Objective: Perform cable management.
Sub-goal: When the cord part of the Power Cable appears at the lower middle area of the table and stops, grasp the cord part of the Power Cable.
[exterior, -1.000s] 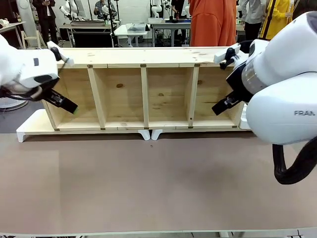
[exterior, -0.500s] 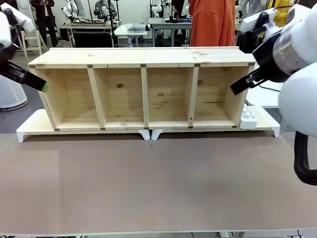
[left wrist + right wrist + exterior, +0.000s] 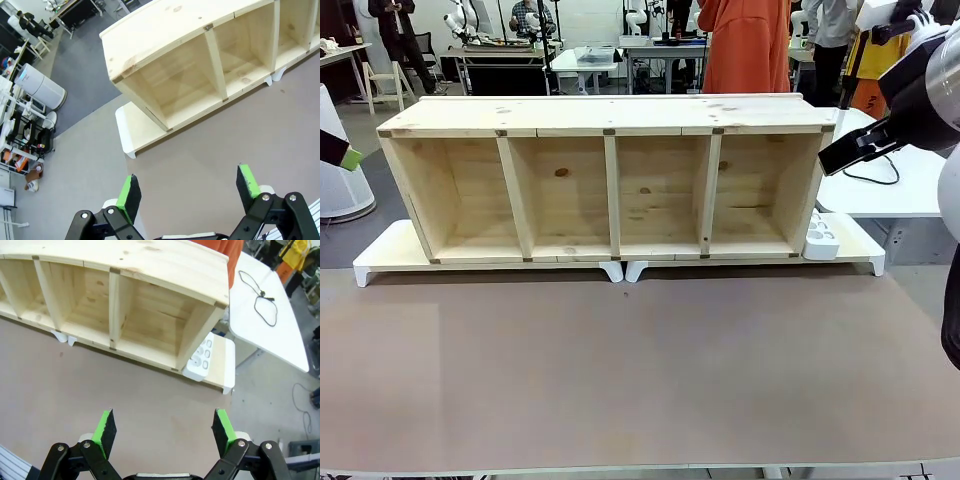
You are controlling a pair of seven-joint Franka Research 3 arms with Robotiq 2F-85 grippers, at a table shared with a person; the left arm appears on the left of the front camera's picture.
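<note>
My right tool (image 3: 163,432) hangs wide open and empty, and my left tool (image 3: 189,192) likewise, both above the brown surface (image 3: 75,370) in front of the wooden shelf (image 3: 150,260). The cable (image 3: 260,294) lies loosely looped on the white side surface (image 3: 270,345), far ahead and right of my right tool, past the power strip (image 3: 200,360). I judge the work is finished: both arms have drawn back, and next I just stay still.
</note>
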